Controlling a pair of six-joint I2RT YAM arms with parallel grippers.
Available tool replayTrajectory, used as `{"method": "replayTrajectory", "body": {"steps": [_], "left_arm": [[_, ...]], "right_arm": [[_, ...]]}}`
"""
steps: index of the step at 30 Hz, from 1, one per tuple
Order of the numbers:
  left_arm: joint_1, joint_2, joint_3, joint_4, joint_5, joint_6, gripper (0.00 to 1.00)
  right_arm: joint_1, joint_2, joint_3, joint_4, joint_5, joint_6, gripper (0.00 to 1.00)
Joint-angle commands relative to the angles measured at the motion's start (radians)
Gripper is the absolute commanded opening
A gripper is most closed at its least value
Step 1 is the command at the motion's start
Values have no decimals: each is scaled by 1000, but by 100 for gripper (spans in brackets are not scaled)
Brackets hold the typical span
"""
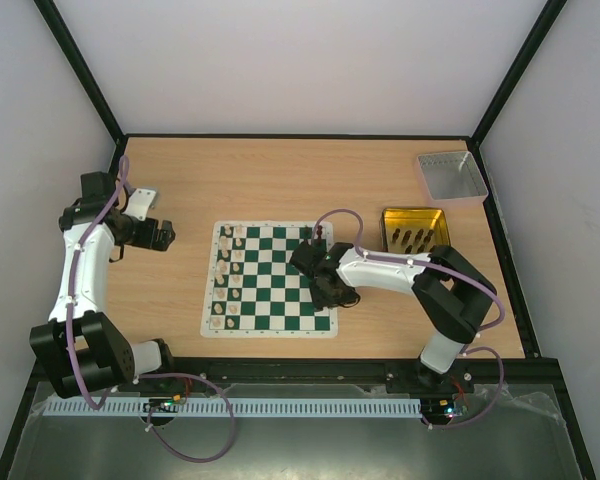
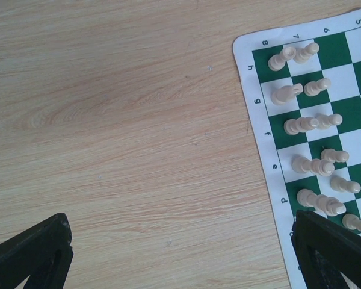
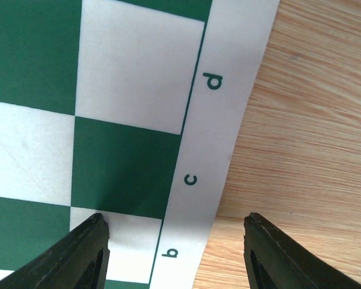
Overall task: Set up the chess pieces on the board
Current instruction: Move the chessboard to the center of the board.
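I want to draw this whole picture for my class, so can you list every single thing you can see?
Flat green-and-white checkered chess board: one, middle of the table.
Cream chess pieces: many, too small to count surely, standing in two lines along the board's left side.
Dark brown chess pieces: several, inside the tin.
Square gold metal tin: one, right of the board.
Grey rectangular tray: one, far right corner.
Light wooden table: one, under everything.
Left gripper: one, black, open, over the wood beside the board's left edge.
Right gripper: one, black, open, holding nothing, over the board's right edge.
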Motion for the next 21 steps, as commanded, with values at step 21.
{"method": "replayTrajectory", "body": {"steps": [21], "left_arm": [[8,-8,-48,-21,62,32,99]], "right_arm": [[-34,-195,111,-218,46,-5,71]]}}
